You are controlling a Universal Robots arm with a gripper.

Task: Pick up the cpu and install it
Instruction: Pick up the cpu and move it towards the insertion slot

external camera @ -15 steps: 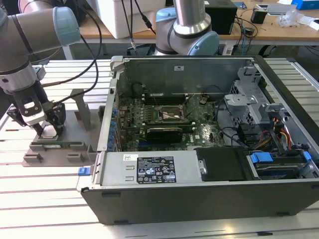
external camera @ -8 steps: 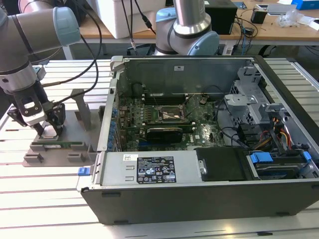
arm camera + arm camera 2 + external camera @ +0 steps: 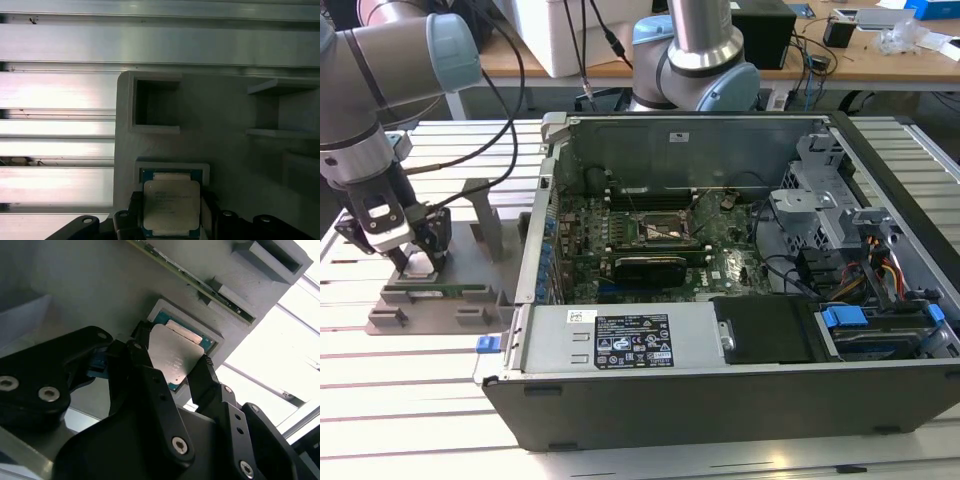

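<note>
Your cpu [image 3: 175, 352] lies silver plate up in the shallow square pocket [image 3: 172, 164] of the grey holder [image 3: 430, 312]. It sits right between the two black fingers [image 3: 202, 377] of the gripper [image 3: 172, 360]. The jaws pinch it, one pressed against each of two opposite edges, with its green rim showing on the free sides. You can see the same grip in the first wrist view, the cpu [image 3: 171, 202] centred in the gripper [image 3: 171, 212]. From these angles I cannot tell whether the chip has left the pocket floor or rests on it.

In the exterior view, the gripper [image 3: 413, 262] hangs over the holder at about nine o'clock from the open computer case [image 3: 720, 400]. A long green memory stick [image 3: 450, 290] lies in a slot of the holder at roughly five o'clock from the cpu [image 3: 417, 264], close beside it. A grey upright bracket [image 3: 485, 215] stands at two o'clock from the gripper, between it and the case wall.

Inside the case, the socket [image 3: 655, 230] sits mid-board on the motherboard [image 3: 582, 262], well apart from the chip. A second arm's base [image 3: 695, 60] rises at twelve o'clock beyond the case. Everything stands on the ribbed metal table [image 3: 400, 400].
</note>
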